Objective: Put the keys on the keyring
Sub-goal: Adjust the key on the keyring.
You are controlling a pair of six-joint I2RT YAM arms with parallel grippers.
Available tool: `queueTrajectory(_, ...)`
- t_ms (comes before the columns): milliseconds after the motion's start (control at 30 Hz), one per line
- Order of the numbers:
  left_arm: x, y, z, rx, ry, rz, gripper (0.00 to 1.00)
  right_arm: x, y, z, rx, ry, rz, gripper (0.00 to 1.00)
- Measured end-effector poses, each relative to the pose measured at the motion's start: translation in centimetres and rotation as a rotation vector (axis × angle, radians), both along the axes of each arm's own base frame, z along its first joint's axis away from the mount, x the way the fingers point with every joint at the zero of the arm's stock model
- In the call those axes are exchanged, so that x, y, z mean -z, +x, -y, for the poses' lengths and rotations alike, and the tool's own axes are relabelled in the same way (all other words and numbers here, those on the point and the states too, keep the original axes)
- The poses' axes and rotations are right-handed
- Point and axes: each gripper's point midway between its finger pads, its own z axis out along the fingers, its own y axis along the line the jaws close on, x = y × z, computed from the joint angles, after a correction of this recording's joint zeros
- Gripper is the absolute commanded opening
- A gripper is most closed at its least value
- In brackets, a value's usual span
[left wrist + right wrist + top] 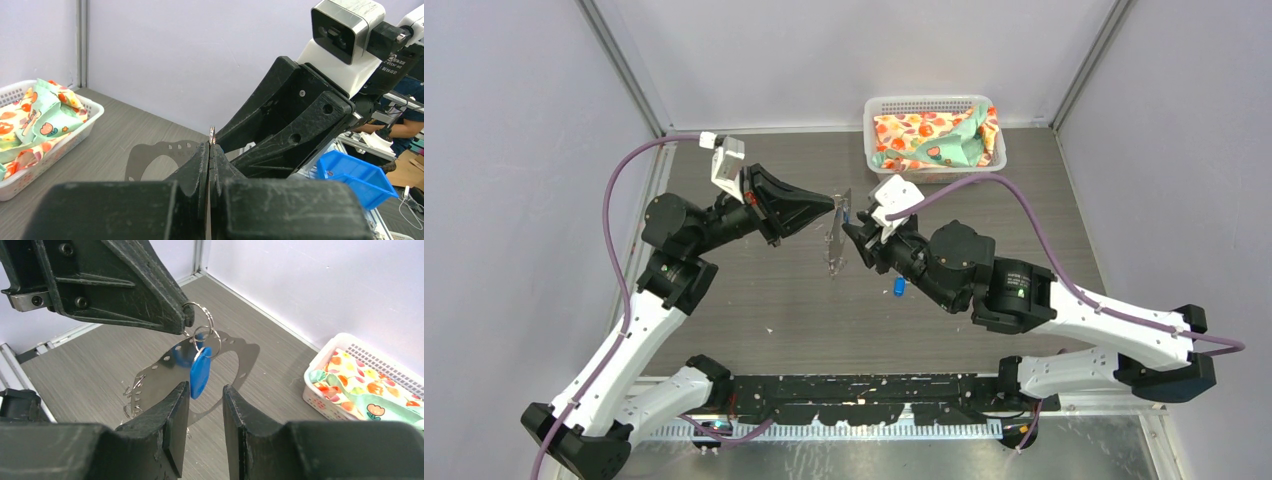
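My left gripper (834, 203) is shut on the keyring (198, 315), a silvery wire ring pinched at its fingertips (184, 320). In the left wrist view only a glint of the keyring (212, 134) shows above the shut gripper (211, 145). A blue-headed key (200, 371) hangs from it by a smaller ring (202, 337). My right gripper (206, 387) is open right in front, its fingers either side of the key's lower end and not pressing it. Another blue key (898, 287) lies on the table under the right wrist.
A thin flat silvery plate (160, 372) with a big cut-out and small holes hangs from the keyring, loose wire rings (131, 390) at its end. A white basket (934, 102) of patterned cloth stands at the back right. Walls close in both sides.
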Motion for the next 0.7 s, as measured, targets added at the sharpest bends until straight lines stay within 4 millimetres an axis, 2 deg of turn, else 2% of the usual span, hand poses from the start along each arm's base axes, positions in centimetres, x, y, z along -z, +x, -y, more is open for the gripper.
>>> queueTrajectory(333, 0.0, 0.0, 0.0, 0.000, 0.000, 0.000, 0.00, -0.9, 0.4, 0.6, 0.032, 0.006, 0.038, 0.37)
queueTrajectory(567, 0.0, 0.0, 0.0, 0.000, 0.000, 0.000, 0.00, -1.0, 0.7, 0.0, 0.039, -0.002, 0.062, 0.40)
queueTrajectory(633, 0.0, 0.0, 0.0, 0.001, 0.000, 0.000, 0.00, -0.8, 0.7, -0.2, 0.039, -0.012, 0.064, 0.37)
queueTrajectory(700, 0.0, -0.1, 0.0, 0.001, 0.000, 0.001, 0.00, -0.6, 0.8, -0.4, 0.038, -0.018, 0.063, 0.29)
